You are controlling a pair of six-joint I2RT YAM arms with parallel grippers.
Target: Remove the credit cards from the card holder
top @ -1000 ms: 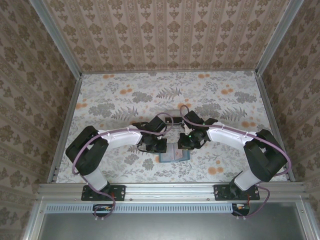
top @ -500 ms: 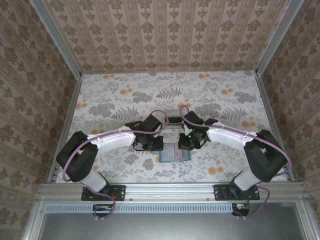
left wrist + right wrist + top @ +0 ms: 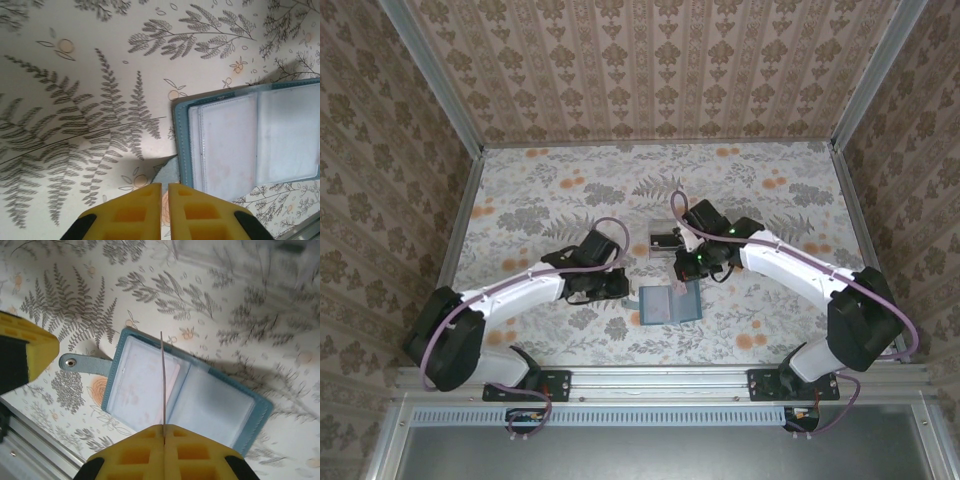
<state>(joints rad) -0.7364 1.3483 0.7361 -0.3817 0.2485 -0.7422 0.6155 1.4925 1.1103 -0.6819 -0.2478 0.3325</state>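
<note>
The teal card holder (image 3: pixel 670 303) lies open on the floral table, its clear pockets facing up (image 3: pixel 200 400) and its snap strap (image 3: pixel 82 363) stretched out to one side. My right gripper (image 3: pixel 164 427) is shut on one credit card (image 3: pixel 162 380), which I see edge-on and raised above the holder. A pinkish card edge (image 3: pixel 173 378) shows inside one pocket. My left gripper (image 3: pixel 164 185) is slightly open with nothing between its fingers, just left of the holder (image 3: pixel 240 145) and beside the strap (image 3: pixel 169 173). From above, the left gripper (image 3: pixel 613 287) and the right gripper (image 3: pixel 694 266) flank the holder.
A clear plastic tray (image 3: pixel 663 240) stands just behind the right gripper. The metal rail (image 3: pixel 660 378) runs along the table's near edge, close below the holder. Patterned walls enclose the table on three sides.
The right gripper closed and lifted away from the holder with a card. The left arm drew back to the left, off the holder.
</note>
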